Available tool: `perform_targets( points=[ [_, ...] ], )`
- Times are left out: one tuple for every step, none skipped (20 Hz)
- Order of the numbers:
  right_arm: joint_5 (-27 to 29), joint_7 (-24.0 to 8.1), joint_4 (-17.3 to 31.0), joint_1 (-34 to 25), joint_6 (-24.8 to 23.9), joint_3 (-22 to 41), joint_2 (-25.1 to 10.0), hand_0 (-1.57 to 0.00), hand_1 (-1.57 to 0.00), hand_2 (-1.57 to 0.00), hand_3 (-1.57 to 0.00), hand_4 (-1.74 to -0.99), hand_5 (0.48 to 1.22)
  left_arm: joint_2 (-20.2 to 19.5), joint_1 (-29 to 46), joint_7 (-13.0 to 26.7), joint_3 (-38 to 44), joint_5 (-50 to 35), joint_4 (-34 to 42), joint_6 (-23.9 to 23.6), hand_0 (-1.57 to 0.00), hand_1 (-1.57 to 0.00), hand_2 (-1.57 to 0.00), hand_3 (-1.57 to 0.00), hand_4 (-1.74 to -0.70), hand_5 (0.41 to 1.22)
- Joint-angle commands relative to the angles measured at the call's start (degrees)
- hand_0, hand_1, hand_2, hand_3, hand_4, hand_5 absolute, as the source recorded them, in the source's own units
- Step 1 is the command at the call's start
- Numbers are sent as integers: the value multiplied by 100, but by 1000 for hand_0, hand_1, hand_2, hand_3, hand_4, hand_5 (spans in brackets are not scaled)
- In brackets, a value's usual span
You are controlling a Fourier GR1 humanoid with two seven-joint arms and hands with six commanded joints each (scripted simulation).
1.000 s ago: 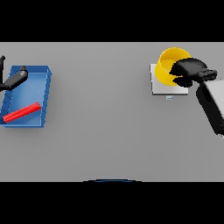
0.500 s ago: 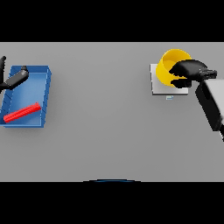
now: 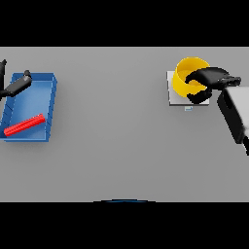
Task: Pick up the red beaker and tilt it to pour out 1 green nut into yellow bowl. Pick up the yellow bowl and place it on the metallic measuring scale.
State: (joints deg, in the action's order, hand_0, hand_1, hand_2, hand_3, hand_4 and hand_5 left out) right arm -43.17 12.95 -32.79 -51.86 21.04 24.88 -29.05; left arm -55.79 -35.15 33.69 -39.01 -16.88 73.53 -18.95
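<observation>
1. The right hand [image 3: 206, 80] has its dark fingers [image 3: 195, 76] curled over the near right rim of the yellow bowl [image 3: 187, 73], with the thumb below at the bowl's outer wall, opened apart so the rim is no longer pinched.
2. The yellow bowl rests on the metallic measuring scale [image 3: 174, 95], a pale square plate at the far right of the worktop [image 3: 121, 146]; the bowl covers the plate's far right part and overhangs its far edge.
3. A small light tab shows at the scale's near edge; whether it carries any writing cannot be told.
4. The right arm runs from the hand toward the lower right edge of the view, white and grey.
5. The left hand [image 3: 14, 86] shows at the far left edge, over the far left corner of the blue tray [image 3: 48, 104]; its fingers lie straight and relaxed, holding nothing.
6. The red beaker [image 3: 24, 125] lies on its side inside the blue tray, near the tray's near edge, slanted with its right end farther away.
7. No green nut can be made out in the bowl or elsewhere.
8. No brand, label or readable writing appears on any item.
</observation>
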Motion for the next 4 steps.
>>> perform_targets(
  points=[
    [-23,-52,47,-61,-13,5,38,-104,-92,-207,-413,-1336,741,16,10,-16,7,-18,10,-13,1,1,1,1,-812,734],
    [-51,-76,92,-71,-26,26,73,-83,-73,-173,-387,-1325,737,64,-26,2,-9,-15,-37,12,1,1,1,1,-816,733],
    [-80,-41,146,-80,-21,58,98,-66,-59,-142,-365,-1316,735,77,51,-29,-20,-37,23,-27,1,1,1,1,-820,734],
    [-107,40,180,-59,-45,81,62,-53,-47,-115,-348,-1308,733,55,16,-13,-4,-31,25,-17,1,1,1,1,-821,734]
  ],
)
